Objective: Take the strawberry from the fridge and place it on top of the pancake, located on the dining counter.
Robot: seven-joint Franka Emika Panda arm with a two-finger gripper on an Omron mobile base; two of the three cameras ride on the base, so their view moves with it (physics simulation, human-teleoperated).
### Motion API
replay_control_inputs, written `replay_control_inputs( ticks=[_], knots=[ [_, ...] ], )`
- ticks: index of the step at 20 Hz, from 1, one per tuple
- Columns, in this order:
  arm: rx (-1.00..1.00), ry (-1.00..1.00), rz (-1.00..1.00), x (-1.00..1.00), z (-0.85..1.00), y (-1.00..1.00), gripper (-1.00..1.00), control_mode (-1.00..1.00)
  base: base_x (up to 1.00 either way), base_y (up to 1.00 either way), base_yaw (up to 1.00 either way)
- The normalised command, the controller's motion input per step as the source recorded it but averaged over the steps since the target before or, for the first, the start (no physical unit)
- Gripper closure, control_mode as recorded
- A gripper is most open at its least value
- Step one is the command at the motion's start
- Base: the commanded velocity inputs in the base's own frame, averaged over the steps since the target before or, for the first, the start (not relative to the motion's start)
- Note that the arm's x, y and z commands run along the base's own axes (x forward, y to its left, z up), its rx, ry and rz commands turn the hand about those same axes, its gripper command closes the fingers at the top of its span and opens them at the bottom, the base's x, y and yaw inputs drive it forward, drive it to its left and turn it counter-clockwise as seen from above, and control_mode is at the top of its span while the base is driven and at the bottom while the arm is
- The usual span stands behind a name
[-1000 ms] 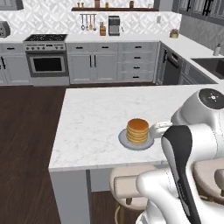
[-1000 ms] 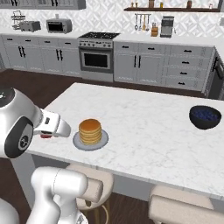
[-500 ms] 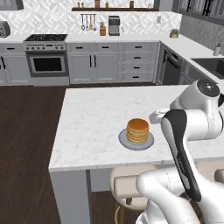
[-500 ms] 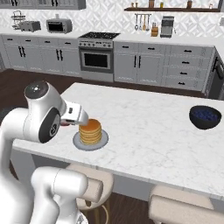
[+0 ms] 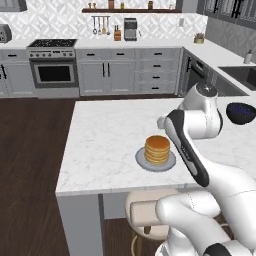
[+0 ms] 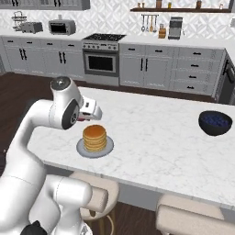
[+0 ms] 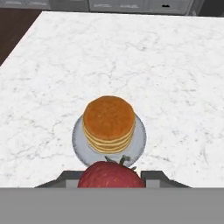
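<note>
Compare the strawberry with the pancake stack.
The strawberry is red and rounded; the pancake stack is golden-tan, made of flat discs. The strawberry is clamped in the gripper above the counter; the pancake rests on a grey plate. Both are food.

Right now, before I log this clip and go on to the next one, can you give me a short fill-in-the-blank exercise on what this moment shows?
1. The end effector is shut on a red ____.
2. The pancake stack sits on a round grey ____.
3. The dark blue bowl stands on the white ____ counter.
4. The top of the pancake stack is ____ of any topping.

Missing words: strawberry; plate; marble; bare
</note>
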Motion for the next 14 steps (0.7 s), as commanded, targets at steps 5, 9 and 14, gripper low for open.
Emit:
replay_control_inputs(
  ticks=[5,9,14],
  knots=[
    [-0.03,0.03,-0.01,0.79,-0.6,0.01,1.0,-1.0,0.0,0.0,0.0],
    [-0.01,0.04,0.0,0.46,-0.52,0.0,1.0,-1.0,0.0,0.0,0.0],
    [0.0,0.08,0.0,0.15,-0.42,0.0,1.0,-1.0,0.0,0.0,0.0]
  ],
)
